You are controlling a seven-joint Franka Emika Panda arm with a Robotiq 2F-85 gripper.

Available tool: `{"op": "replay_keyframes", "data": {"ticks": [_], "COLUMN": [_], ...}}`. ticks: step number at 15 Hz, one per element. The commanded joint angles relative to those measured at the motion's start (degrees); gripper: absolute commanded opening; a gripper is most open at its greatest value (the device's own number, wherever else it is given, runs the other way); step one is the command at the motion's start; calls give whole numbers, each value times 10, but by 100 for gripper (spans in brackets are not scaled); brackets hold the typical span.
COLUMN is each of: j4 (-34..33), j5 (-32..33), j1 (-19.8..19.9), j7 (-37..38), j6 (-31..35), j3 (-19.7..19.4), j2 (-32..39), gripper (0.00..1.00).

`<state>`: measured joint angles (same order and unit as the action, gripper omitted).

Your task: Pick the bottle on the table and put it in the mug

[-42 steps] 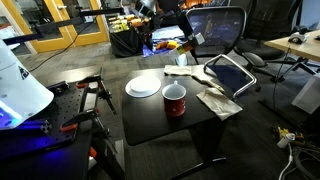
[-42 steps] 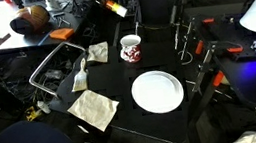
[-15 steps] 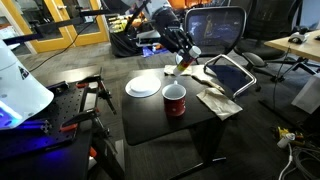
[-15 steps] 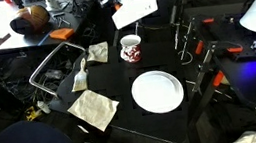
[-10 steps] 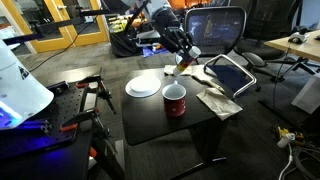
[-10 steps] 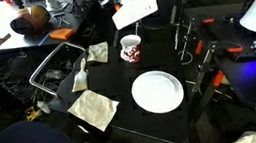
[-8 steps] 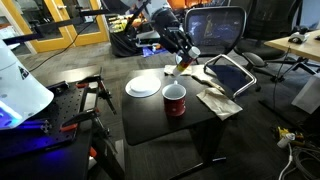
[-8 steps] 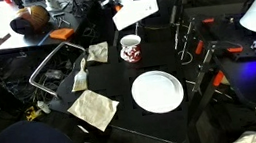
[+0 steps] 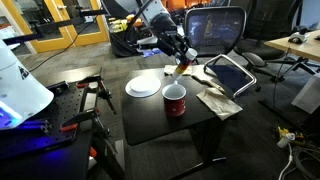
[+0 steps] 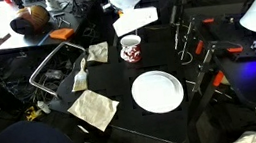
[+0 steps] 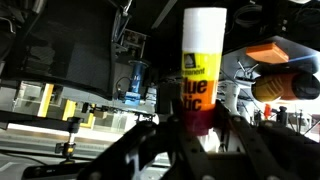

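1. In an exterior view, the table (image 9: pixel 148 118) with its black top is seen at mid-frame. The mug (image 9: pixel 174 100) is set at its centre, a white plate (image 9: pixel 143 86) up-left of the mug, and crumpled napkins (image 9: pixel 214 99) at the right edge. Just above the mug, the gripper (image 9: pixel 181 65) is clamped on the bottle (image 9: pixel 177 71). An office chair (image 9: pixel 215 28) is seen at the upper right.
2. In an exterior view, the mug (image 10: pixel 131 49) is placed near the upper edge of the table (image 10: pixel 120 83). The plate (image 10: pixel 158 90) lies to the mug's lower right, the napkins (image 10: pixel 93 109) to its lower left. A chair's armrest (image 10: pixel 55 70) is seen at the left. The gripper (image 10: pixel 134 25) hangs directly over the mug; the bottle cannot be made out here.
3. In the wrist view, the bottle (image 11: pixel 203 70) is shown upright at centre. Its red lower end is pinched between the dark fingers (image 11: pixel 150 150) of the gripper (image 11: pixel 200 128). A cluttered room is seen behind.
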<state>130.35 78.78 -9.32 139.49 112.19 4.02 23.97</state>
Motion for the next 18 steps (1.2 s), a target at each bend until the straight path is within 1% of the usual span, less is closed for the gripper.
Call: {"op": "replay_keyframes", "data": {"ticks": [1, 8, 18], "j4": [-21, -53, -92], "j5": [10, 14, 2], "j1": [-2, -2, -1], "j7": [36, 49, 44], "j6": [-30, -27, -22], "j3": [8, 7, 8], "j2": [31, 81, 141], "gripper": [8, 8, 8]}}
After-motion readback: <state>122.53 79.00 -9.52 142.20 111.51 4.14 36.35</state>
